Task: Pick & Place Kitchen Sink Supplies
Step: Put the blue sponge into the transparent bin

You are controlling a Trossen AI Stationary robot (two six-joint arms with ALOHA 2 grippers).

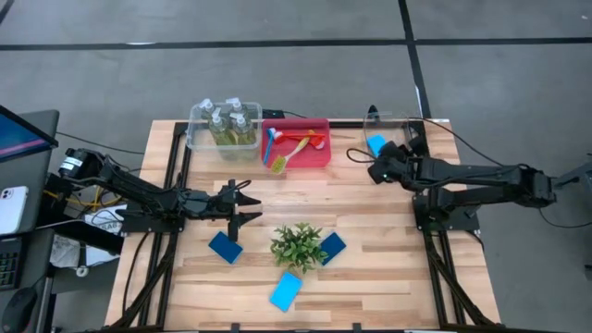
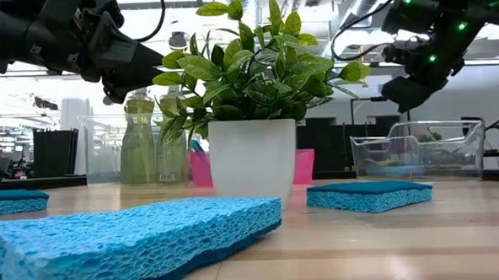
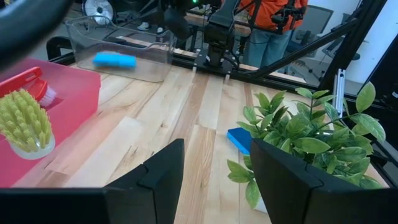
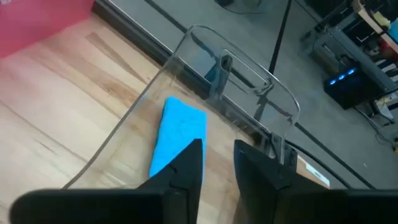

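A light-blue sponge (image 4: 180, 127) lies flat on the floor of the clear bin (image 1: 396, 121) at the far right. My right gripper (image 1: 377, 169) hangs above that bin's near wall, open a little, with nothing between its fingers (image 4: 219, 165). My left gripper (image 1: 250, 205) waits open and level above the table's left middle, pointing toward the plant. Two dark-blue sponges (image 1: 225, 247) (image 1: 332, 247) and a light-blue sponge (image 1: 286, 291) lie flat on the table around the plant. Several bottles (image 1: 227, 120) stand in a clear bin at the far left. Brushes (image 1: 291, 146) lie in the red bin (image 1: 314, 159).
A small green plant in a white pot (image 1: 297, 245) stands in the near middle, between the sponges. Black frame rails run along the table's left, right and far edges. Bare wood lies between the bins and the plant. A person stands beyond the table in the left wrist view.
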